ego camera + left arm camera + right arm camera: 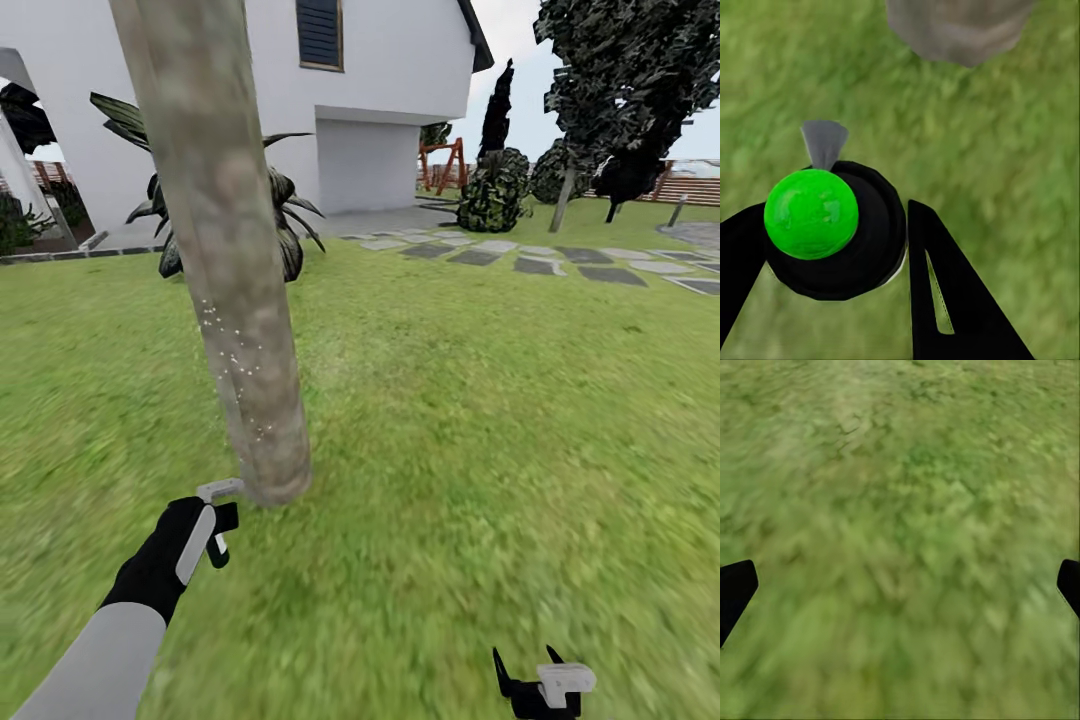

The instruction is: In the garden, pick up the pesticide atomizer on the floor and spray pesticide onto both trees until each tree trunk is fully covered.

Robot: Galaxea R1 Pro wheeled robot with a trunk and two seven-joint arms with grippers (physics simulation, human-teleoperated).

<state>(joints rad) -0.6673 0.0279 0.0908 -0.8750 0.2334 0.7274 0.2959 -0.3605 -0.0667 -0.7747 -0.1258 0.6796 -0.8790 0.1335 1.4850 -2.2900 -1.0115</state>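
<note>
Item: pesticide atomizer (pixel 832 232), clamped in my left gripper (pixel 205 535), nozzle near the base of the near tree trunk (pixel 225 250). Trunk bore only scattered white specks; coverage judged partial. Far tree (pixel 610 90) apparently unsprayed. My right gripper (pixel 545 685) hung wide, empty, over grass (pixel 480 420).

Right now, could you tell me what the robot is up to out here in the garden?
The robot stands on the lawn close to a tree trunk. Its left end effector is shut on the pesticide atomizer, held low by the base of the trunk with the pale nozzle toward it. Fine white specks show on the lower bark, so spraying looks to be under way. The right end effector hangs open over bare grass, holding nothing. A second tree stands farther off near the stepping stones.
</note>
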